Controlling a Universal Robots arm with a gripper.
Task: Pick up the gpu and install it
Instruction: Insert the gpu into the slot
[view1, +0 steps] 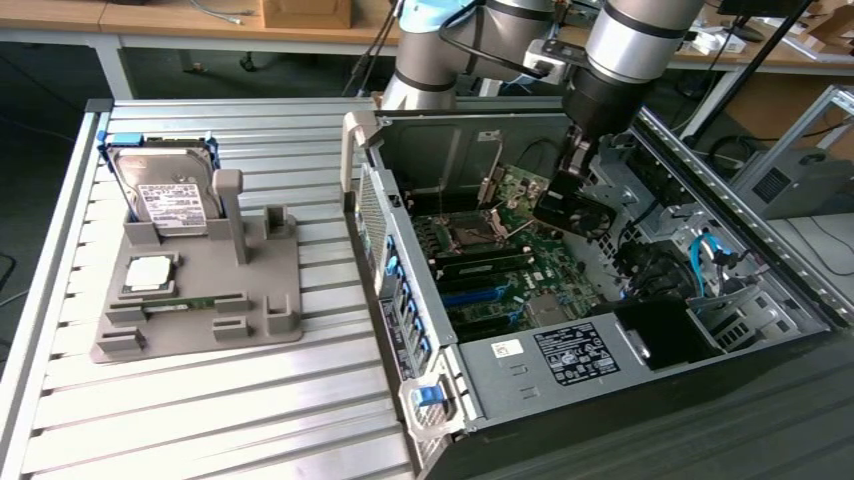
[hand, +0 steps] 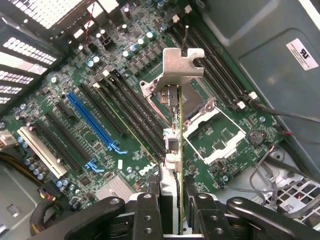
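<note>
At the exterior view's left, a grey fixture (view1: 200, 330) on the slatted table (view1: 200, 420) carries a hard drive (view1: 167, 190), well apart from the work; next comes the open computer case (view1: 400, 240), its motherboard (view1: 527, 285) exposed; further towards the exterior view's right, the gpu (view1: 523, 192) hangs inside the case above the board, held by the gripper (view1: 571, 178).

In the wrist view the jaws stand partly closed, and the fingers (hand: 149, 210) pinch the thin card along one edge; it shows edge-on, with its silvery bracket (hand: 181, 67) at the end away from the gripper.

The card lines up over the rim of the processor socket (hand: 205, 117), apart from the long blue slot (hand: 92, 122); pushed down on this line it would probably hit the socket frame or the memory slots instead of seating. A grip on so narrow an edge could let the card twist or slip under any side load; the bracket could catch the case's wall if it arrives tilted.

Room is tight: walls close in on the board, and loose cables (hand: 260, 175) lie near the gripper on one side; how far the card's lower edge clears the board is hard to judge from either view.
</note>
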